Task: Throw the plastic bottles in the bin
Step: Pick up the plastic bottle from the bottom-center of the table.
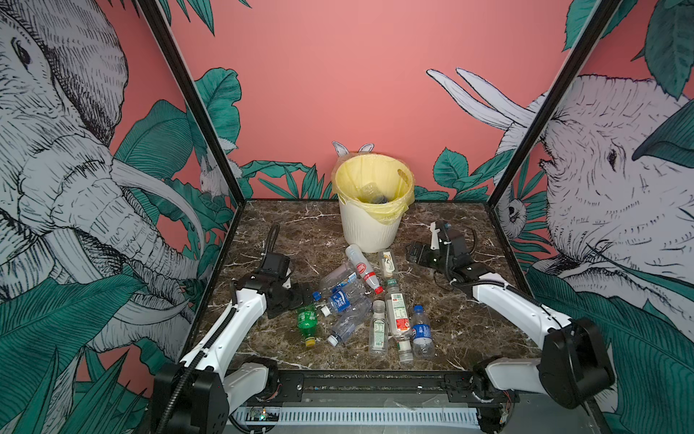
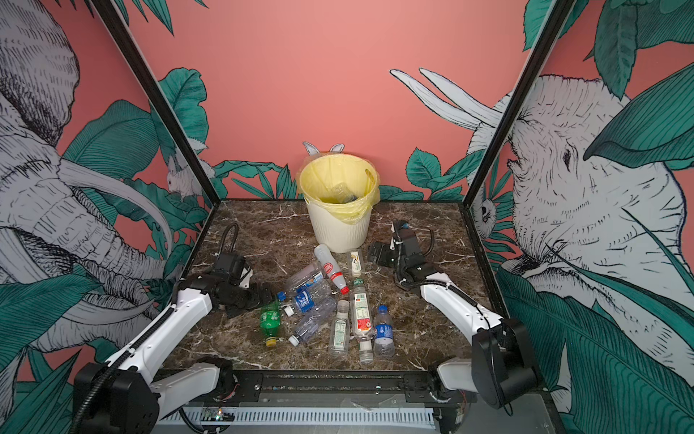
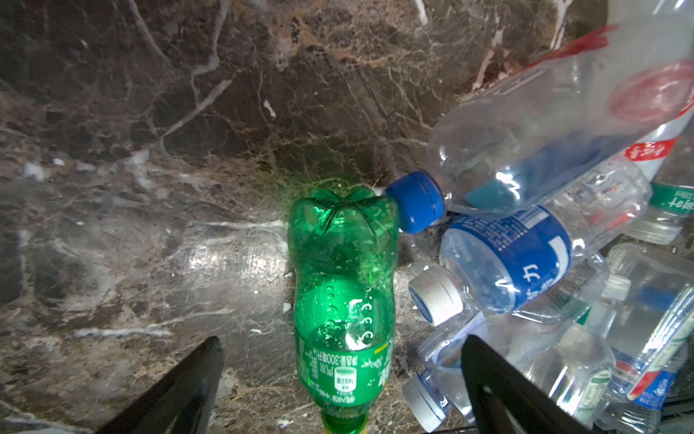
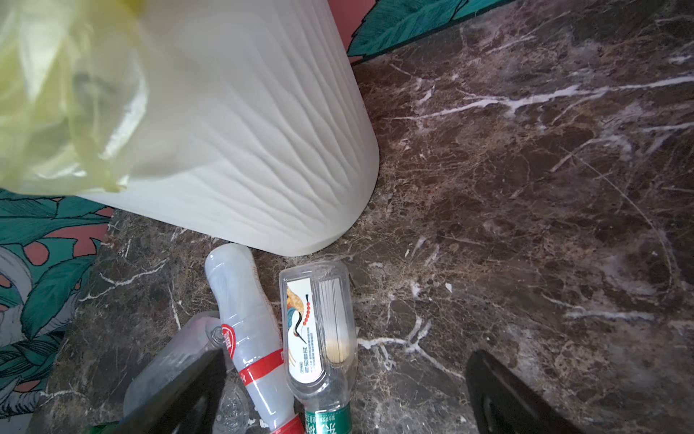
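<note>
Bin: I see the bin (image 1: 370, 229) upright at the middle of the tabletop's (image 1: 469, 319) far edge, with a yellow bag (image 1: 398, 210) folded over its rim. At least one clear bottle (image 1: 371, 191) lies inside.
Bottles: the rest of the bottles (image 1: 360, 304) lie in a loose heap mid-tabletop, running from the bin's foot toward the near edge. I can tell them apart by their blue, red and green-white labels.
Green bottle: my left wrist view shows the green bottle (image 3: 343, 300) on its side at the heap's left fringe, its base touching a blue cap (image 3: 417, 201).
Left pincer: the left pincer (image 3: 340, 344) is spread wide and low over the green bottle, a jaw on either side, neither touching it.
Right pincer: the right pincer (image 4: 347, 355) is also spread wide and holds nothing. It sits near the bin's foot, above a flat clear bottle with a bird label (image 4: 319, 330) and a white bottle with a red band (image 4: 248, 319).
</note>
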